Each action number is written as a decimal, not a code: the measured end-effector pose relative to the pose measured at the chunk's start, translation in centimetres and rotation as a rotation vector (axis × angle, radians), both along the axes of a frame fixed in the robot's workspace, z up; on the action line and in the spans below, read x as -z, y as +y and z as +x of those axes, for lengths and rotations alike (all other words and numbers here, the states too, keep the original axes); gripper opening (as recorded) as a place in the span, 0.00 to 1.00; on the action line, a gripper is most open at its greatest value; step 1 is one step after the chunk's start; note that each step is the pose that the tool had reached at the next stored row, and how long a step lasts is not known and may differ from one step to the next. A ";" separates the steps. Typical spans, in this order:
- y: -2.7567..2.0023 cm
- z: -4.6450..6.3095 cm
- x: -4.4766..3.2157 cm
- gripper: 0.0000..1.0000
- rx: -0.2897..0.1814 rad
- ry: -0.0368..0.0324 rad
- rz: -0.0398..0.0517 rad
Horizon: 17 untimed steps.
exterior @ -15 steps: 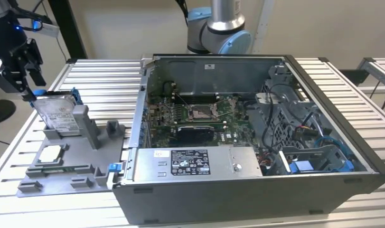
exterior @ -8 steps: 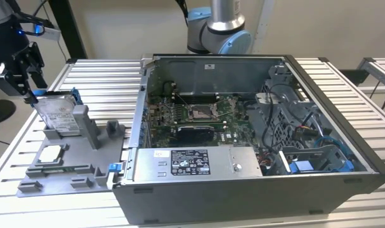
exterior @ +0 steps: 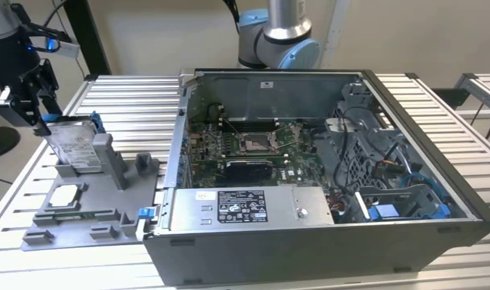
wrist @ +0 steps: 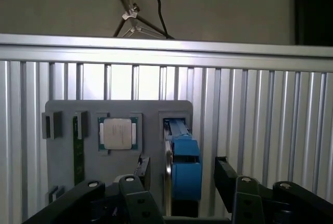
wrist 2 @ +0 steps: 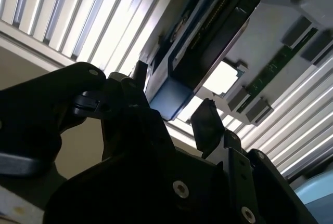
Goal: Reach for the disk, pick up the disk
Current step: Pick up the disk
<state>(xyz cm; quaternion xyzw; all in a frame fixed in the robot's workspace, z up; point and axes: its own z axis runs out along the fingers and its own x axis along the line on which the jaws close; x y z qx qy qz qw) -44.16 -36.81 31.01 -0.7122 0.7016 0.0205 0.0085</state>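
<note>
Nearest the lens in the first wrist view, the black gripper (wrist: 182, 162) is spread wide, one finger on each side of the disk (wrist: 186, 180), with a gap showing between each fingertip and the blue bracket. The disk stands on edge in a slot of the grey fixture (wrist: 119, 110), which lies on the slatted metal surface (wrist: 260, 130). A small white-topped chip (wrist: 118, 133) sits in a square pocket just beside the disk. In the second wrist view the same fingers flank the blue end of the bracket from both sides, apart from it, and the disk's dark connector edge runs away from the gripper. In the exterior view the disk is upright at the far corner of the fixture, at the exterior view's left, its white printed label facing outward; the print is too small to make out. The arm comes in from the upper left, its wrist pointing straight down, the gripper's tips level with the disk's upper edge. An open computer case (exterior: 438, 181) stands beside the fixture, and a grey metal box (exterior: 309, 208) inside it bears a black label.
</note>
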 end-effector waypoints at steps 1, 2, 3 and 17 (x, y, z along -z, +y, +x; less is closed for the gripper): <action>0.00 0.0 0.13 1.00 0.000 0.0005 0.0001; 0.00 0.0 0.26 1.00 0.000 0.0011 0.0002; 0.00 0.0 0.40 1.00 0.000 0.0016 0.0003; 0.01 0.1 2.37 1.00 0.000 0.0038 0.0085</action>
